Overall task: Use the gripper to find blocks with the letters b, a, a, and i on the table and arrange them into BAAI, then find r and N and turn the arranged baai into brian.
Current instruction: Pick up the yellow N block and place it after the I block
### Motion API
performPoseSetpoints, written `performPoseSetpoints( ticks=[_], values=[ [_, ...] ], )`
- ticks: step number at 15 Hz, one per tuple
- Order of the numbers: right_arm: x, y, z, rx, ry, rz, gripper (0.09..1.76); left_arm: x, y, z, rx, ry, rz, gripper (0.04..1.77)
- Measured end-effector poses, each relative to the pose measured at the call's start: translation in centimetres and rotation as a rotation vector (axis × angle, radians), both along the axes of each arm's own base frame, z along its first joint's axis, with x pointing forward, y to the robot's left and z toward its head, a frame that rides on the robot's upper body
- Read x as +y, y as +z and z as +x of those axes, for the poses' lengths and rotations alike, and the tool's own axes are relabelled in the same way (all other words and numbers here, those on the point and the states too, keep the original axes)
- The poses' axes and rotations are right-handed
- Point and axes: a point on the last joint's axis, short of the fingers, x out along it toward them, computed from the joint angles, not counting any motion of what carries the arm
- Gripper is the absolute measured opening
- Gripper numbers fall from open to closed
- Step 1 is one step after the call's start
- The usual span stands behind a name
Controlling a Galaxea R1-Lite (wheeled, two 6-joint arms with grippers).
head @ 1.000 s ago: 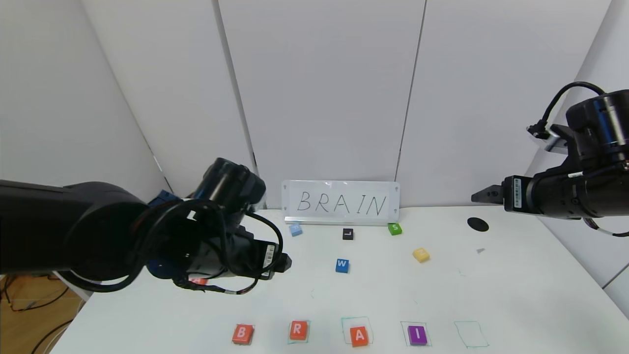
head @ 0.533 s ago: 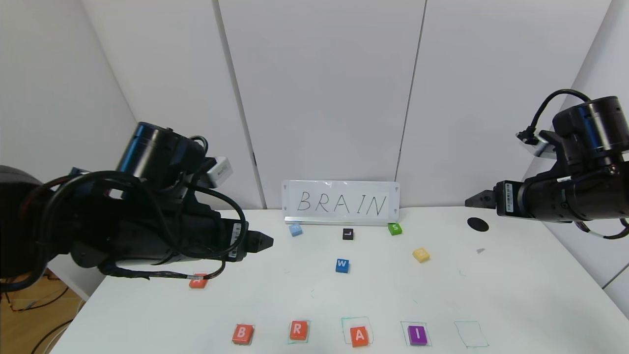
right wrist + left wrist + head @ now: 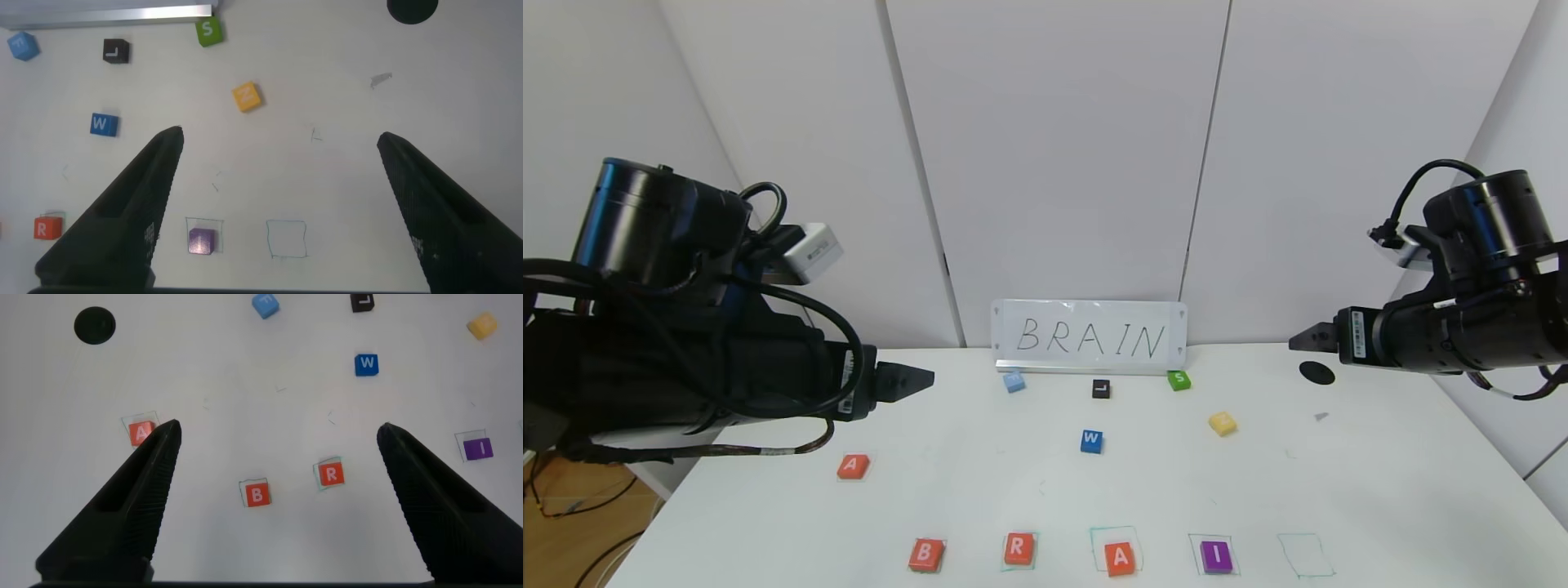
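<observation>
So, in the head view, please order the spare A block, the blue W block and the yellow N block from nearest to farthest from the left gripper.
From the left gripper:
1. Spare A block, below it on the table's left side.
2. Blue W block, mid-table.
3. Yellow N block, on the right half.

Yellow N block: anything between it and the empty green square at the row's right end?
Nothing visible. The yellow N block lies alone on the table, and only bare tabletop separates it from the empty green square, which sits right of the purple I block. The right tool is raised above the table, open.
</observation>
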Motion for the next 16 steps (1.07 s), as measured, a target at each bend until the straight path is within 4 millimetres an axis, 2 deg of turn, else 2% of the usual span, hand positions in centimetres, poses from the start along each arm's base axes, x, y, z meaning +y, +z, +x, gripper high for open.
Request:
performPoseSetpoints(
  ticks=[3, 6, 11, 16],
  values=[
    [0.4, -0.1, 0.0, 0.005, -0.003, 0.019, 1.71, 0.5, 0.4, -0.2, -0.018, 0.01, 0.001, 1.71],
    [1.8, 0.0, 0.0, 0.02, -0.046, 0.121, 1.71, 0.7, 0.6, -0.4, -0.027, 0.013, -0.002, 1.71],
    [3.1, 0.5, 0.4, 0.06, -0.09, 0.157, 1.71, 1.1, 1.0, -0.5, -0.041, 0.026, -0.006, 1.72],
    [4.3, 1.2, 2.1, 0.156, -0.221, 0.261, 1.71, 1.4, 1.3, -0.7, -0.056, 0.03, -0.002, 1.72]
  ],
)
